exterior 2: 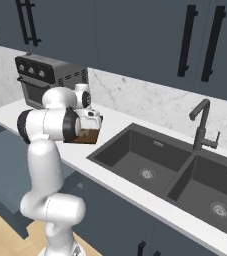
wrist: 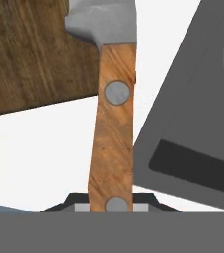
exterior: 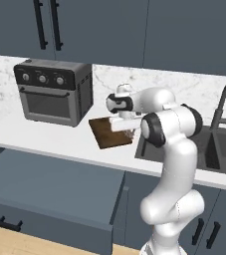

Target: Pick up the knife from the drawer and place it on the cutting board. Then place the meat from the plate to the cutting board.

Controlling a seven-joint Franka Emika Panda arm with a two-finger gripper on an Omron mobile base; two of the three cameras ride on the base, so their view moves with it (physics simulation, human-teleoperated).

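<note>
Knife: nearest the hand camera, the knife [wrist: 112, 133] runs straight up from the bottom of the hand view; brown wooden handle with two grey rivets, grey blade at the top.
Hand: the hand [exterior: 127, 130] is clamped narrow on the butt end of the knife handle; it hangs over the worktop between the cutting board and the sink, and in the right base view it [exterior 2: 87, 134] is partly hidden behind the arm's elbow.
Worktop: white worktop [exterior: 50, 137] along a marbled wall, carrying the oven, the board and the sink.
Drawer: the drawer [exterior: 55, 191] stands pulled out below the worktop, low and left of the arm in the left base view; its black bar handle [exterior: 7, 224] faces the camera.
Sink: dark double sink [exterior 2: 150, 162] with a black tap [exterior 2: 201, 125], to the right of the hand.
Toaster oven: dark toaster oven [exterior: 52, 92] at the left of the worktop, well apart from the hand.
Cutting board: dark brown cutting board [exterior: 104, 132] lies flat just right of the oven; in the hand view the knife blade reaches the board's [wrist: 29, 54] edge, while the handle lies over bare worktop beside the sink rim.
Knife height: whether the blade touches the board cannot be told.
</note>
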